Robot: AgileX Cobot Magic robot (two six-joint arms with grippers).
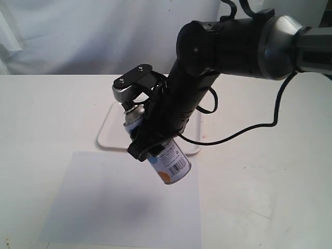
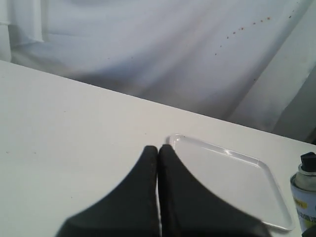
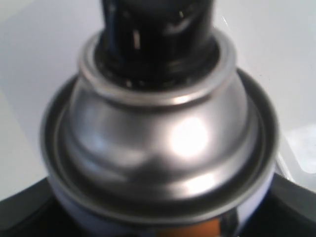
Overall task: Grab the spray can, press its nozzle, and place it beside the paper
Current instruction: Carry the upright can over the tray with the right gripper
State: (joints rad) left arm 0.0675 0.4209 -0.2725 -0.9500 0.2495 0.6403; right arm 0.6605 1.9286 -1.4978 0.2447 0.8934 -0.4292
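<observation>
My right gripper (image 1: 149, 146) is shut on the spray can (image 1: 172, 164), holding it tilted in the air above the near edge of the tray and the far edge of the paper (image 1: 104, 207). The can's black nozzle (image 1: 127, 109) points up and to the left. In the right wrist view the can's silver dome (image 3: 163, 138) and nozzle (image 3: 158, 34) fill the picture, with dark fingers (image 3: 19, 215) at the sides. My left gripper (image 2: 158, 149) is shut and empty, well above the table by the tray's corner. The can (image 2: 305, 195) shows at that view's edge.
A white rimmed tray (image 1: 110, 130) with rounded corners lies behind the paper; its rim (image 2: 222, 150) also shows in the left wrist view. A black cable (image 1: 244, 129) hangs from the right arm over the table. A white curtain backs the table.
</observation>
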